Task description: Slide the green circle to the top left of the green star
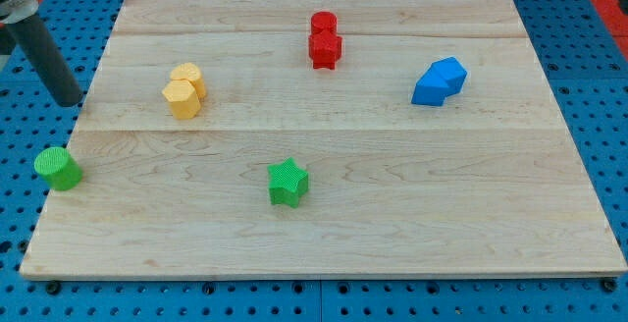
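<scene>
The green circle (58,168) is a short green cylinder at the board's left edge, low in the view. The green star (287,182) lies on the board to the right of it, below the middle. My rod comes down at the view's top left, and my tip (69,100) is just off the board's left edge. The tip is above the green circle in the view, a short gap apart, and far left of the green star.
A yellow block (183,90) lies right of my tip. A red block (323,39) is at the top middle. A blue block (439,80) is at the right. The wooden board (392,214) sits on a blue pegboard (15,214).
</scene>
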Tool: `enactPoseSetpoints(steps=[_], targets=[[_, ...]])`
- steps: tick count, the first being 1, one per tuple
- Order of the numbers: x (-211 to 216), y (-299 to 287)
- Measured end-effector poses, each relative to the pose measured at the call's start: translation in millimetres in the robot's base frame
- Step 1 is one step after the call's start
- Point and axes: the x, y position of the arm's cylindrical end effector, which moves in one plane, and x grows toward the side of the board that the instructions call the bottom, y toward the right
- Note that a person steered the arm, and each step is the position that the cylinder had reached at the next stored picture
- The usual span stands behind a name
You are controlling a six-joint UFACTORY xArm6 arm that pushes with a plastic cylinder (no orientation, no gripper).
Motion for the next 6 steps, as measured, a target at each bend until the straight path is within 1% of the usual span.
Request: enactPoseSetpoints(steps=[1,3,4,5,6], targets=[[3,-3],[70,-2],[70,-2],[81,-2],[123,-2]])
